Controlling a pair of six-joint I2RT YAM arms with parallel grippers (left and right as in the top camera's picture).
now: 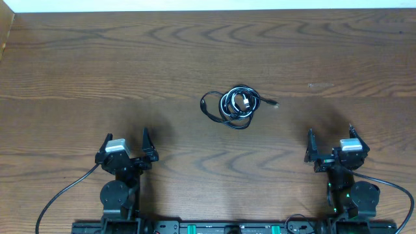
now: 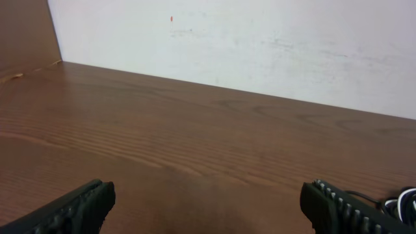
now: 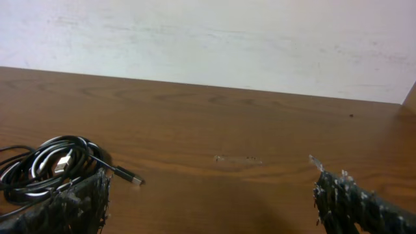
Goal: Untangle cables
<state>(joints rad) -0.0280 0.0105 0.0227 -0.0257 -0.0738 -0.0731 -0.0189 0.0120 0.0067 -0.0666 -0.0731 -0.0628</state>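
The cables (image 1: 236,104) lie coiled in one small tangled bundle at the middle of the wooden table, black cords with a white one wound through them and a plug end sticking out to the right. In the right wrist view the cables (image 3: 49,166) show at the left, a plug (image 3: 132,179) pointing right. The left wrist view catches only an edge of the cables (image 2: 400,200) at the far right. My left gripper (image 1: 125,144) stands open near the front left, apart from the bundle. My right gripper (image 1: 330,139) stands open at the front right, nothing between its fingers.
A pale wall runs along the table's far edge (image 1: 208,9). A raised brown side panel (image 2: 26,36) stands at the table's left end. The arms' own thick black wires (image 1: 62,195) trail at the front. A pale scuff (image 3: 237,159) marks the wood.
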